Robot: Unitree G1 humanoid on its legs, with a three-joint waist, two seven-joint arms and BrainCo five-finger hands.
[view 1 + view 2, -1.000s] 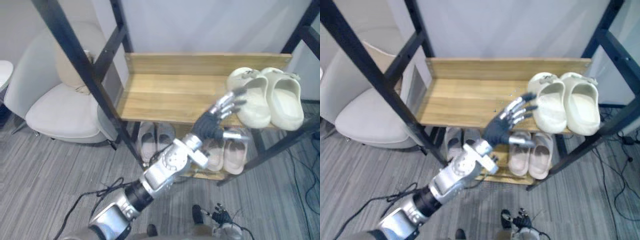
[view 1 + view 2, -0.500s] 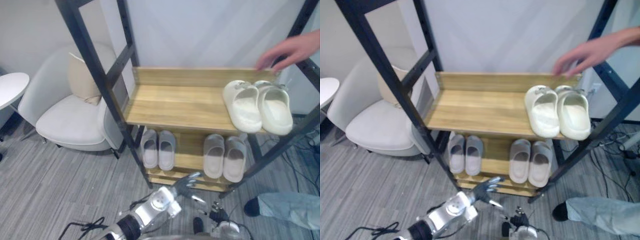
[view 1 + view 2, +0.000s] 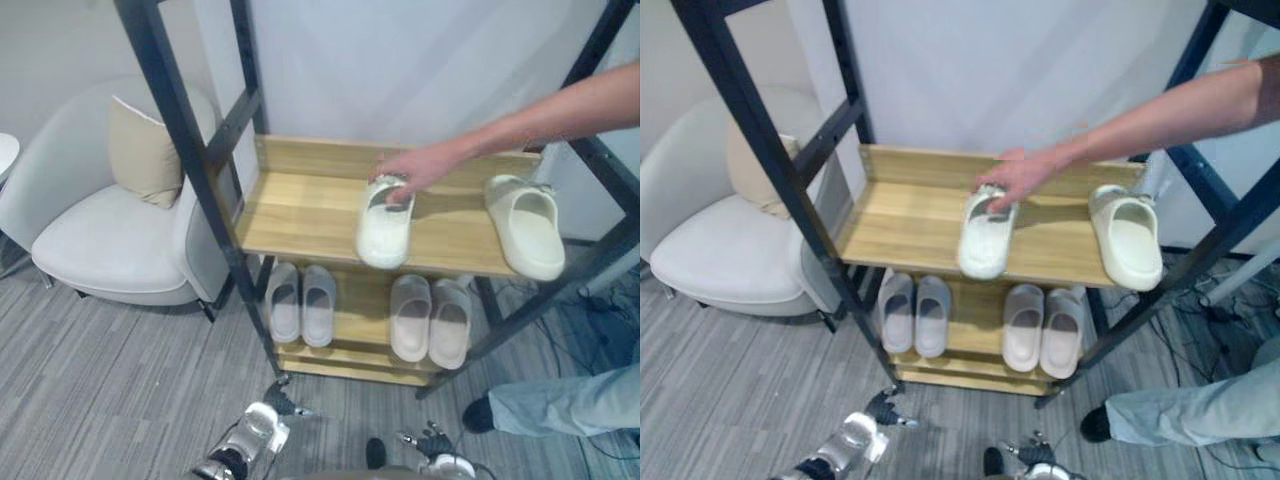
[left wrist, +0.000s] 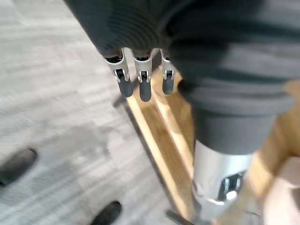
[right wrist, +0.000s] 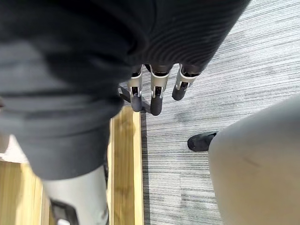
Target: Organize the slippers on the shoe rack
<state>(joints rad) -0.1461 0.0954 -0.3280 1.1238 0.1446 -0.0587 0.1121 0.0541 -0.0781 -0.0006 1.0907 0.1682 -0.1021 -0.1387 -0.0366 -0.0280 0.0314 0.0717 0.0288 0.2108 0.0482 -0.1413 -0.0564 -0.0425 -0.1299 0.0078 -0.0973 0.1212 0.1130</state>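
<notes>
Apparently kept clear of the shelves, the left hand (image 4: pixel 143 82) hangs low over the floor at the bottom of the frame, fingers straight and loose, holding nothing. On the shoe rack (image 3: pixel 300 210), the lower shelf carries a grey pair (image 3: pixel 302 302) and a beige pair (image 3: pixel 430 318), each side by side. Above, a person's hand (image 3: pixel 415 165) rests on one cream slipper (image 3: pixel 385 225) at mid-shelf, well apart from its mate (image 3: pixel 525 225) at the right end, so this pair looks unsorted. The right hand (image 5: pixel 157 96) also hangs relaxed and empty.
</notes>
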